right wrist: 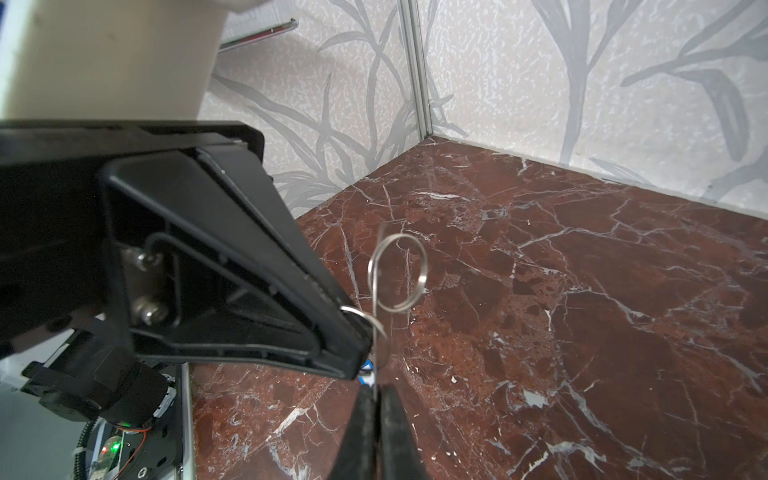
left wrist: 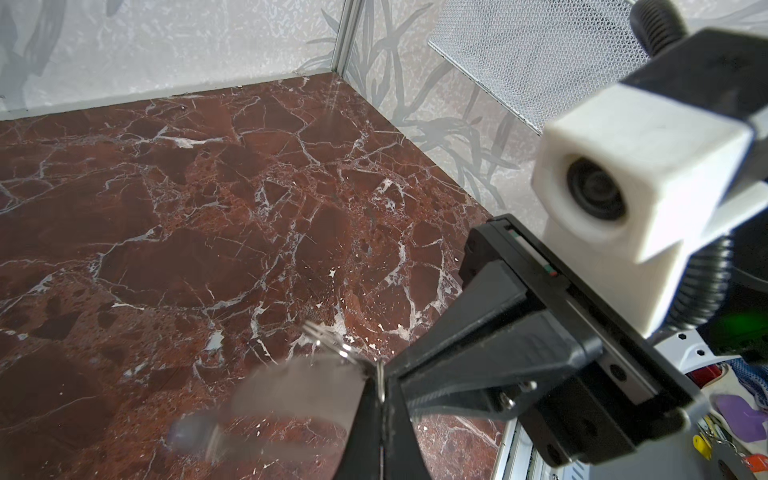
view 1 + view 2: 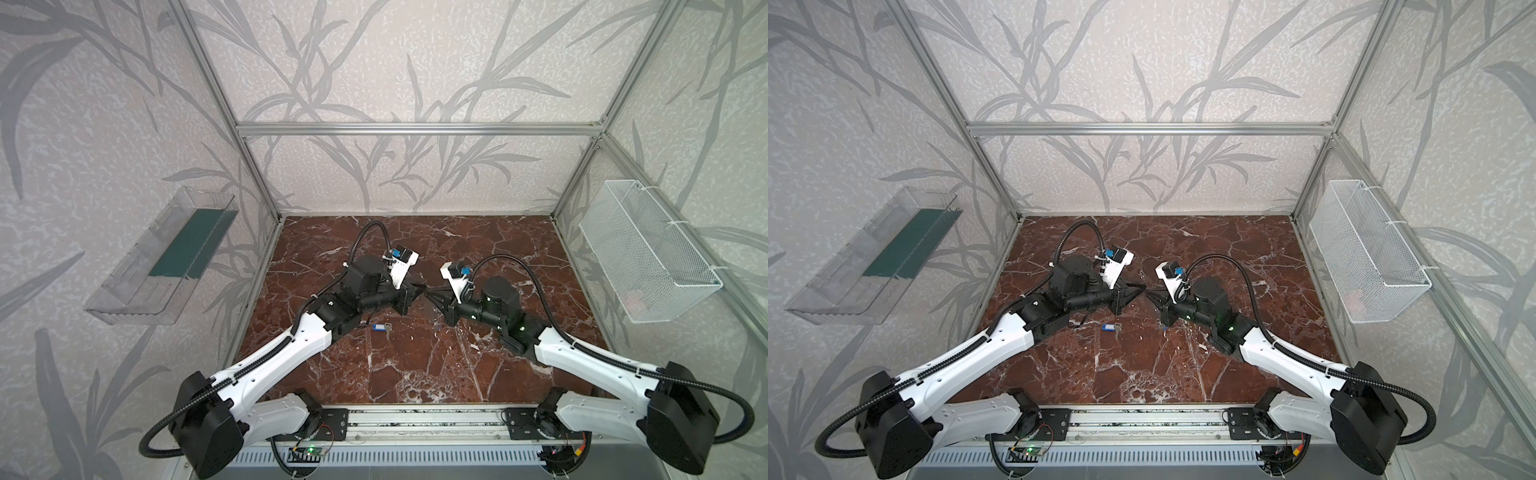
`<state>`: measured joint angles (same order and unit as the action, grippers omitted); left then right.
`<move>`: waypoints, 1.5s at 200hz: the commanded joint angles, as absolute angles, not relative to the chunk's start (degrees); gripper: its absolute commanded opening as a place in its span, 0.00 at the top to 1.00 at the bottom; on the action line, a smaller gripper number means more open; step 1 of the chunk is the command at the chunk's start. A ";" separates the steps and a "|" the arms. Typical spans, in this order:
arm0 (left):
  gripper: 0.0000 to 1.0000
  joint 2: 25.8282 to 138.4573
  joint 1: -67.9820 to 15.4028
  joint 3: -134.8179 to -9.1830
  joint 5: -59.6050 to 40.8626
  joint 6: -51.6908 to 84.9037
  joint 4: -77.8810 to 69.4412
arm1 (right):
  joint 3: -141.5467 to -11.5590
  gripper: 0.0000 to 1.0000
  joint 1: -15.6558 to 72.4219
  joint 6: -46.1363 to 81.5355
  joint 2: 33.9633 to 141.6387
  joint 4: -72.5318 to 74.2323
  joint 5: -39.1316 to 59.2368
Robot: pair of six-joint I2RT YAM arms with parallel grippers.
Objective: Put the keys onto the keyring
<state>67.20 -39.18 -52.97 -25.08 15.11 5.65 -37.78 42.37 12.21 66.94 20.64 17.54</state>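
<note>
Keys first: we see one blue-tagged key (image 3: 381,328) lying on the marble table (image 3: 415,374), left of the keyring (image 2: 299,390) and on its near side. Just left of the keyring, our left gripper (image 2: 380,392) has its jaws together, pinching a small wire ring (image 1: 360,312) at the plate's edge. From the right, our right gripper (image 1: 376,395) is clamped on the keyring itself, held above the table with a larger split ring (image 1: 423,270) on it.
</note>
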 commanded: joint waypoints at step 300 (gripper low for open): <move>0.87 69.26 -41.46 -57.19 -31.51 16.61 3.91 | -34.94 1.00 42.46 11.19 61.97 22.84 13.28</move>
